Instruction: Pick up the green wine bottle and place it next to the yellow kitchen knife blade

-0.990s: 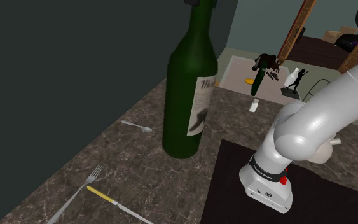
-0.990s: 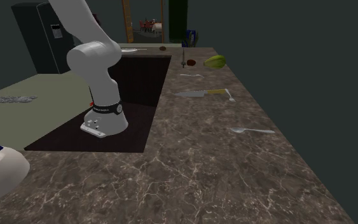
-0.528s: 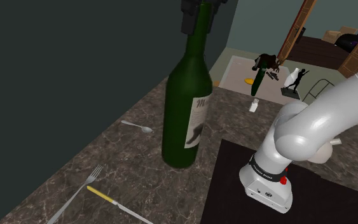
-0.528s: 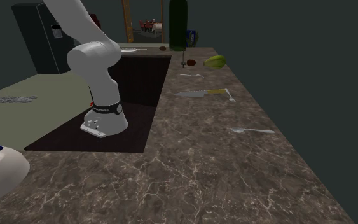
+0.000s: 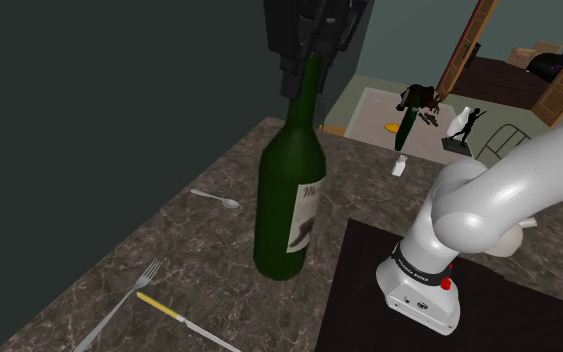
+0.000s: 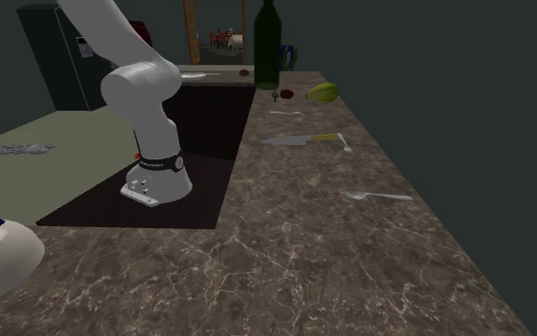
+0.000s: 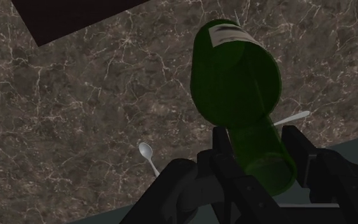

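A dark green wine bottle (image 5: 289, 200) with a pale label hangs upright over the brown marble counter (image 5: 199, 250). My gripper (image 5: 309, 45) is shut on its neck from above. In the wrist view the two fingers (image 7: 296, 147) clasp the neck, and the bottle (image 7: 238, 83) hangs from my gripper (image 7: 260, 153) toward the counter. The knife (image 5: 181, 319), with a yellow handle and grey blade, lies near the shoulder view's lower left, apart from the bottle. The second exterior view shows the bottle (image 6: 267, 48) beyond the knife (image 6: 304, 140). I cannot tell whether the bottle's base touches the counter.
A fork (image 5: 129, 295) lies beside the knife and a spoon (image 5: 216, 198) lies farther along the counter by the dark wall (image 5: 89, 120). A green fruit (image 6: 322, 92) sits past the knife. The arm's base (image 5: 424, 285) stands on the black stand (image 5: 489, 320).
The gripper and bottle have come down over the last second, and the gripper now shows at the top of the shoulder view. The bottle's base has drifted slightly toward the knife.
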You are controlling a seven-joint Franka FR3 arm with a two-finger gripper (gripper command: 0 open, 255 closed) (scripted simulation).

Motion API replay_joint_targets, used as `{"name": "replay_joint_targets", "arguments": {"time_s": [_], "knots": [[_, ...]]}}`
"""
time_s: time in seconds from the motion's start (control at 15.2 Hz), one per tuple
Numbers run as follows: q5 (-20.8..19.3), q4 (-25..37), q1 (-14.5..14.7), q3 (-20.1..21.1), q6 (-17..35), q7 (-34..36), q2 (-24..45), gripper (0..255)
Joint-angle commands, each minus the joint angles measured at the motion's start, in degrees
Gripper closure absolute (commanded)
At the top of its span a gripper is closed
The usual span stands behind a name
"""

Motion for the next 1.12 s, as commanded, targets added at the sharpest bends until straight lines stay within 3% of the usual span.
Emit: {"name": "replay_joint_targets", "arguments": {"time_s": [0.0,1.06], "knots": [[0.3,-2.3,0.2,0.0,1.5,-0.3,-0.8,255],[2.7,-19.1,1.9,0.7,12.7,-2.3,-6.6,255]]}}
